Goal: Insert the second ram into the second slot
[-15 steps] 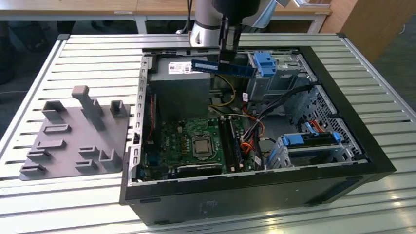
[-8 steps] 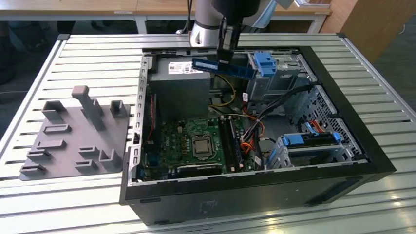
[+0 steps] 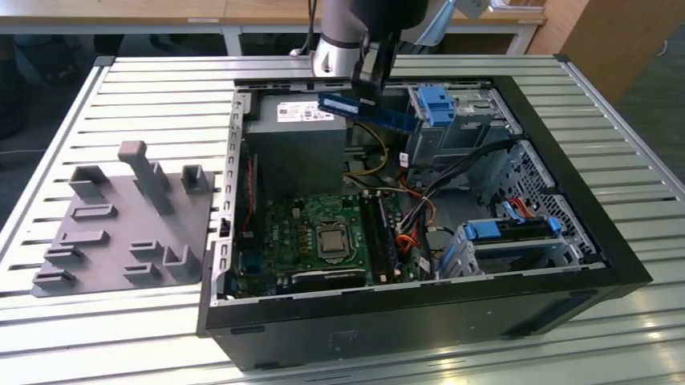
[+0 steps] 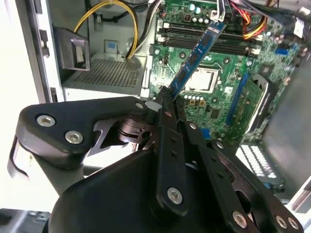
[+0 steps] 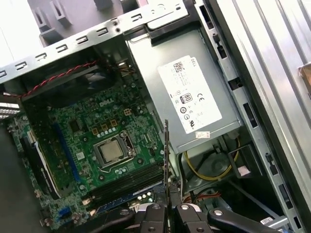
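Observation:
My gripper [image 3: 370, 90] hangs above the open computer case [image 3: 599, 241], over its far part beside the power supply. It is shut on the second ram [image 3: 364, 111], a thin dark-blue stick with a white label. In the second wrist view the ram [image 4: 197, 56] sticks out of the closed fingers [image 4: 167, 119] toward the green motherboard [image 4: 218, 97]. The first wrist view shows the ram [image 5: 166, 150] edge-on above my gripper [image 5: 168, 206]. The black memory slots [image 3: 380, 233] lie beside the processor socket [image 3: 330, 239], well below the stick, and the ram touches none of them.
A grey power supply [image 3: 294, 136] fills the case's far corner at the exterior view's left. Light-blue drive-bay latches [image 3: 439, 104] and loose cables [image 3: 428, 200] sit on the exterior view's right. A grey holder with pegs [image 3: 118, 216] lies on the slatted table beside the case.

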Tool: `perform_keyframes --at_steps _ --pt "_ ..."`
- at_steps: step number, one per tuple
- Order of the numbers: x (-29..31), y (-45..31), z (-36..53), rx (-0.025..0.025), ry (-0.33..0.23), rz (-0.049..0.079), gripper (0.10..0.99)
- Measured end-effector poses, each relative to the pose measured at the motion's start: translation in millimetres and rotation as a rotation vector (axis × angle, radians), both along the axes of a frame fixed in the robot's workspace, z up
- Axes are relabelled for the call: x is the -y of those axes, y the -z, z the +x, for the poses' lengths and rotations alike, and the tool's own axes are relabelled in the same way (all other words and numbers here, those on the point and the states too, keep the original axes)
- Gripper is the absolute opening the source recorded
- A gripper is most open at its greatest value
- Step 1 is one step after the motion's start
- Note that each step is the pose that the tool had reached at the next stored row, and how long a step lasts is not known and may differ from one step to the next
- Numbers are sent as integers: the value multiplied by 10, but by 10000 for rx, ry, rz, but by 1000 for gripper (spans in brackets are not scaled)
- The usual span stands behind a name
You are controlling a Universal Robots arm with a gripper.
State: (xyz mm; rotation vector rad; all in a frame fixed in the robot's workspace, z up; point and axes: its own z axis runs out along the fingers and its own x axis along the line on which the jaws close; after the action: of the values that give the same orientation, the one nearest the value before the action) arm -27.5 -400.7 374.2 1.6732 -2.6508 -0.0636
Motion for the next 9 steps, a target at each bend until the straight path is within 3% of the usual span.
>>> perform_keyframes --at_steps 2,9 --pt "9 1 -1 1 79 2 137" --pt "162 2 0 0 93 1 137"
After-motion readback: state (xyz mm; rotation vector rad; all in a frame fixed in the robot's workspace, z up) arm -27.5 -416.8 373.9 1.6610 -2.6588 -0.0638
